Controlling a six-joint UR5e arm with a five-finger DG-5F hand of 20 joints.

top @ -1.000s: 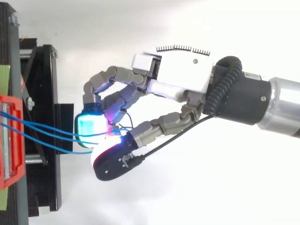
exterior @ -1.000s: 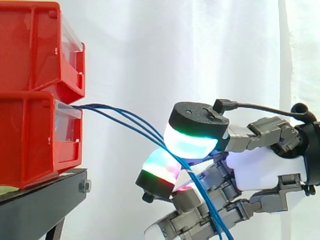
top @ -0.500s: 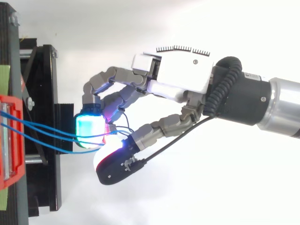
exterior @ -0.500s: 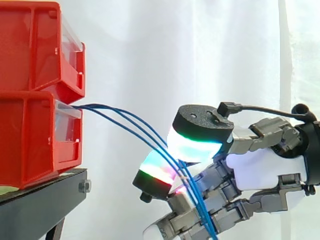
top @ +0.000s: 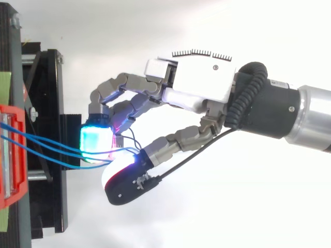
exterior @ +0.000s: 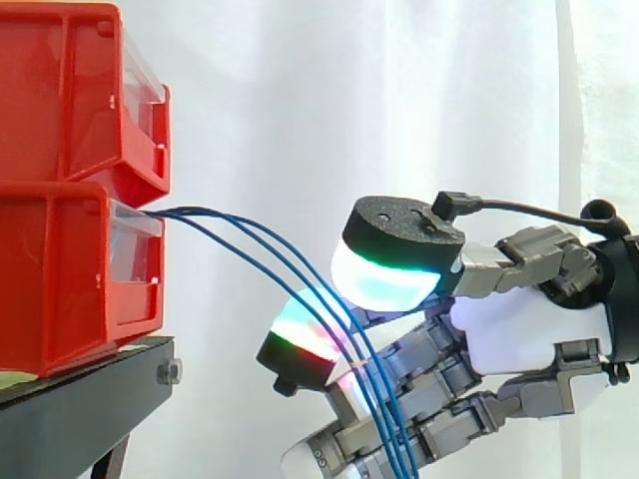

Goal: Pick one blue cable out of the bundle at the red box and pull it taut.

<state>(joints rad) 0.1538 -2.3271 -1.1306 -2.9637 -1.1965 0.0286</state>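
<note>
Curtain [exterior: 300, 100] backdrop; blue cables [exterior: 182, 213] between fingers [exterior: 389, 271]

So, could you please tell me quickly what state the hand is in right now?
The hand is partly open, its fingers curled round the blue cables.

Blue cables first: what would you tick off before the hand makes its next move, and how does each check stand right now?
1. The blue cables come out of the lower red box: ok.
2. The hand is curled round them: ok.
3. Only one cable is held: not ok, all three run between the pads together.
4. The pinch is firm: cannot tell.
5. The cables are taut: not ok, they sag toward the hand.
6. The box sits on the black stand: ok.
</note>
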